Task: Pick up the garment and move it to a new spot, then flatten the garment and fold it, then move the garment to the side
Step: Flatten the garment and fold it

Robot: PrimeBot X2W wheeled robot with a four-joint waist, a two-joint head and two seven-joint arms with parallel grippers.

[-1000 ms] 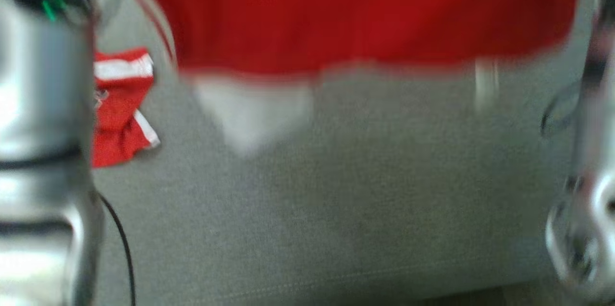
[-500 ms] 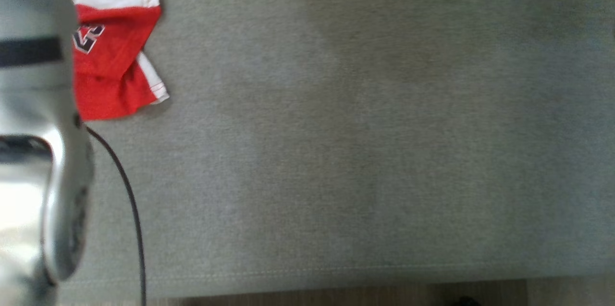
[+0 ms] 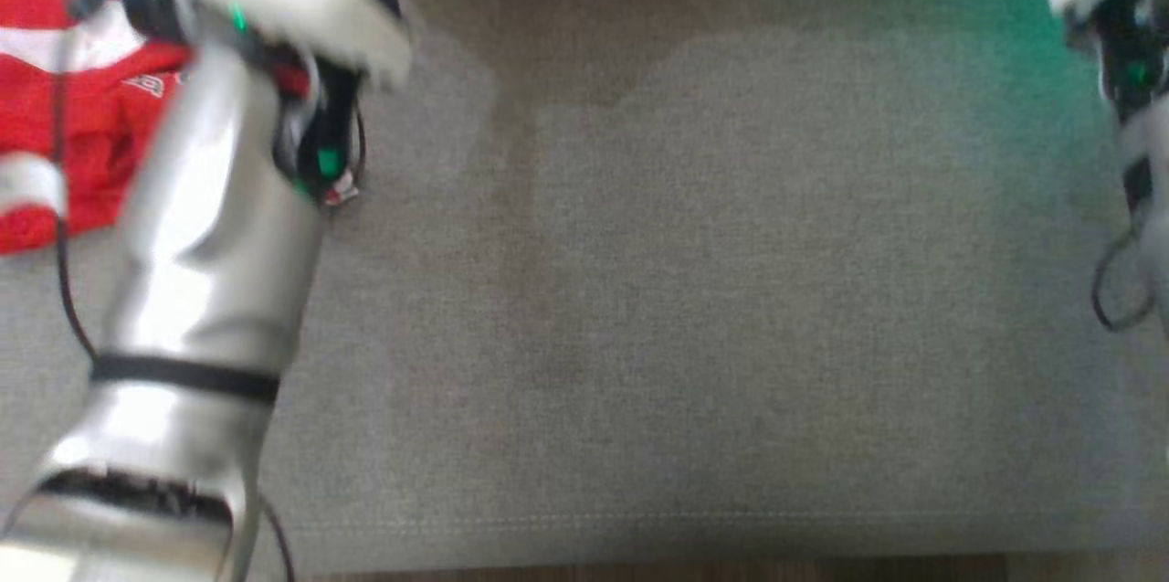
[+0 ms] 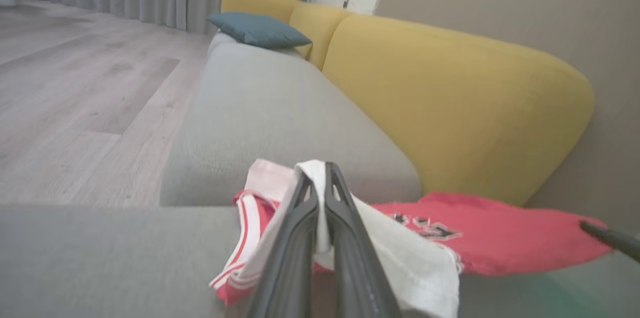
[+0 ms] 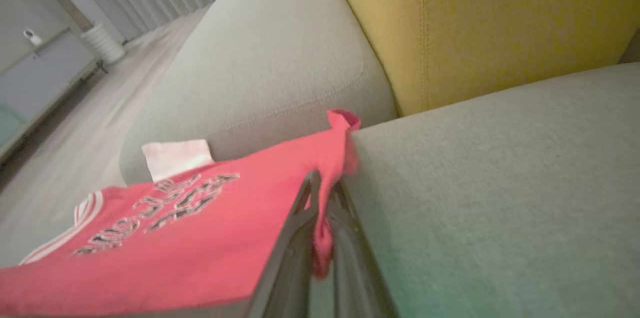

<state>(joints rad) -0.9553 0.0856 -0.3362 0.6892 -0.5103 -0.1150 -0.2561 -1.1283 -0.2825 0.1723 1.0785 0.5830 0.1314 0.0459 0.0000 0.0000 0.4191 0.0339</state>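
I see the grey sofa seat spread across the head view, with the yellow backrest in the upper right of my left wrist view. The red garment stretches over the seat from the centre to the lower left of the right wrist view. A teal cushion lies in the upper left of the left wrist view. At bottom centre, my left gripper is clamped on the garment's white edge, and my right gripper pinches a red corner.

Lettering on the red garment — blurred, seemingly white-edged — unreadable.
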